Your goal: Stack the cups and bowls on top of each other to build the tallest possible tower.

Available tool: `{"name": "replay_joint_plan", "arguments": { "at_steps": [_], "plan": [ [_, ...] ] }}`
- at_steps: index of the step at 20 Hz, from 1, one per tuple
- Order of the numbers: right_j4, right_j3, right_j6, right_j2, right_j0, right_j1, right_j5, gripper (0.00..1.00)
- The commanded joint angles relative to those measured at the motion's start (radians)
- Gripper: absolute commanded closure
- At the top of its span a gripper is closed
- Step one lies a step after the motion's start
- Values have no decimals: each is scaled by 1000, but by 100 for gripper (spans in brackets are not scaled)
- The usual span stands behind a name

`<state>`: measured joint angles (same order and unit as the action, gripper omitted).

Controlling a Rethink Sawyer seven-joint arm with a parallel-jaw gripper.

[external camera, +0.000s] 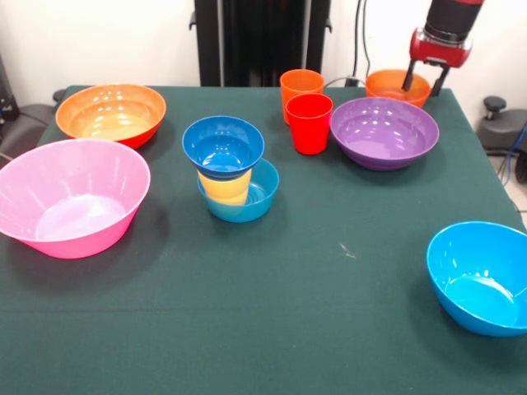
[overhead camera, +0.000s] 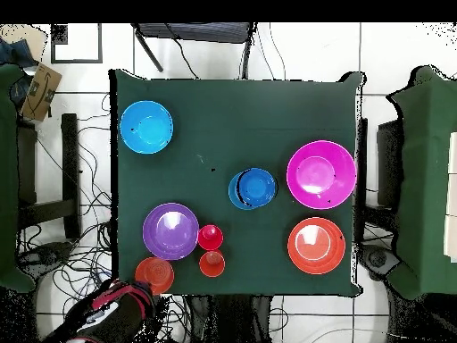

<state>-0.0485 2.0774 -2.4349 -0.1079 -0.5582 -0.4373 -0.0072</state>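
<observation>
Dark green cloth covers the table (external camera: 272, 329), with white walls and the black pedestal behind. At the far right corner the red and black gripper (external camera: 426, 82) hangs with its two thin black fingers (external camera: 408, 80) spread, one dipping into the small orange plastic bowl (external camera: 387, 85); it grasps nothing. Just beside sits the medium purple glossy bowl (external camera: 384, 132), then the red plastic tumbler (external camera: 310, 123) with the orange tumbler (external camera: 301, 85) close behind it. Mid-table stands the tower (external camera: 230, 177): a small blue bowl (external camera: 255, 202), a yellow cup (external camera: 224, 187) inside it, another small blue bowl (external camera: 222, 146) on top. Large pink (external camera: 70, 197) and large orange (external camera: 110, 113) bowls sit left, a bright blue bowl (external camera: 482, 276) near right
</observation>
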Motion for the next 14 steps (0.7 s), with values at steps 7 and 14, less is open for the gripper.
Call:
{"name": "replay_joint_plan", "arguments": {
  "at_steps": [7, 14],
  "plan": [
    [-27, -59, -124, 24, -14, 49, -69, 100],
    [-7, -32, -99, 70, 48, -51, -1, 100]
  ]
}}
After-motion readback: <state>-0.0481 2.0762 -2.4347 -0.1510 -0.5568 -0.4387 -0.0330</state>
